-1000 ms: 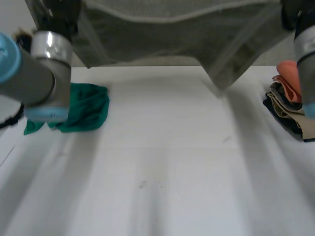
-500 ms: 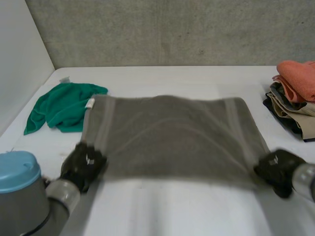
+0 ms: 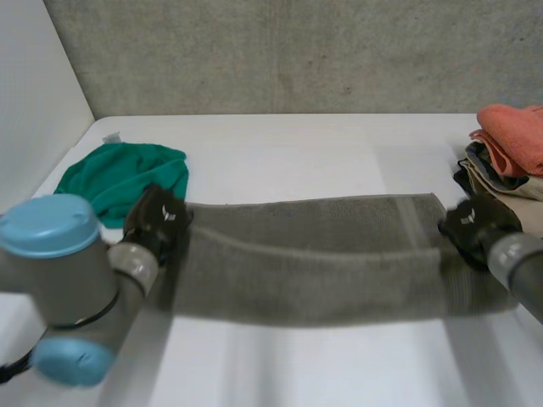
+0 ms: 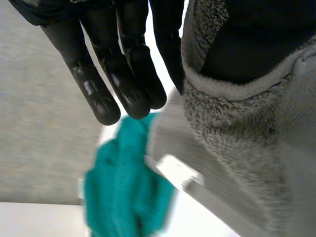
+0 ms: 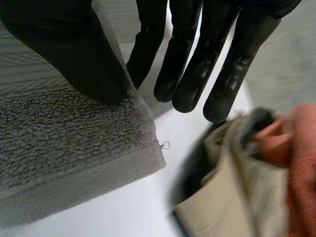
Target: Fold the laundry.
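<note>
Head view: I see my left hand (image 3: 157, 222) and right hand (image 3: 468, 225) pinching opposite ends of the grey towel (image 3: 314, 254). Wrist views add detail: thumbs clamp it, fingers (image 5: 190, 74) straight.

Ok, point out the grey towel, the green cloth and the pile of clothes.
grey towel (image 3: 314, 254), head view, its middle.
green cloth (image 3: 119, 174), head view, its middle.
pile of clothes (image 3: 513, 136), head view, the orange piece on top.

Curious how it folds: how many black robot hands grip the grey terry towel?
2. The left hand pinches the grey towel beside the crumpled green cloth; the right hand pinches its opposite end, near the clothes stack.
</note>
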### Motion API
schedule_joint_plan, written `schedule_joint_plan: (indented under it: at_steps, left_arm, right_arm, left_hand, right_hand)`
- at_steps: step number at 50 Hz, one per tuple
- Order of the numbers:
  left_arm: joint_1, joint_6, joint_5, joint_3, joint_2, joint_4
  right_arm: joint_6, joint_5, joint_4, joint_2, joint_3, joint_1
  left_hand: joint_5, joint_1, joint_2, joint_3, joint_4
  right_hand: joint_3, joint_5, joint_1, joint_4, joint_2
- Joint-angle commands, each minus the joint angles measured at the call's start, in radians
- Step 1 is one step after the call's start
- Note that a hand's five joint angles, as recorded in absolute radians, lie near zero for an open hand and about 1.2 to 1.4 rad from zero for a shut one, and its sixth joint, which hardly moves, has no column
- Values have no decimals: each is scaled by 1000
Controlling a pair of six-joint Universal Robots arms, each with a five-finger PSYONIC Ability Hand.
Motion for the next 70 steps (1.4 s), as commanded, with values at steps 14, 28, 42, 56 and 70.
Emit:
schedule_joint_plan:
  at_steps: [14,28,42,56,70]
  left_arm:
    - [-6,86,-68,538,-467,222]
    - [-53,76,-72,267,-217,236]
    - [40,-94,14,39,-55,230]
    - [129,-91,156,157,-220,227]
    - [131,-89,162,191,-274,180]
  right_arm:
    - [39,108,-384,552,-572,157]
    - [423,62,-262,167,-286,133]
    - [470,-190,13,32,-57,-82]
    - [464,-193,-36,32,3,-98]
    - [464,-190,-82,33,37,-91]
  left_hand:
    - [-976,-998,-1025,-1020,-1028]
    - [-976,-998,-1025,-1020,-1028]
    - [-976,-998,-1025,-1020,-1028]
    - [-976,-998,-1025,-1020,-1028]
    - [-976,-998,-1025,-1020,-1028]
  right_hand:
    - [-1012,-997,-825,-1017,-1006]
    - [-1012,-997,-825,-1017,-1006]
    - [-1012,-997,-825,-1017,-1006]
    - [-1012,-997,-825,-1017,-1006]
    - [-1012,-997,-825,-1017,-1006]
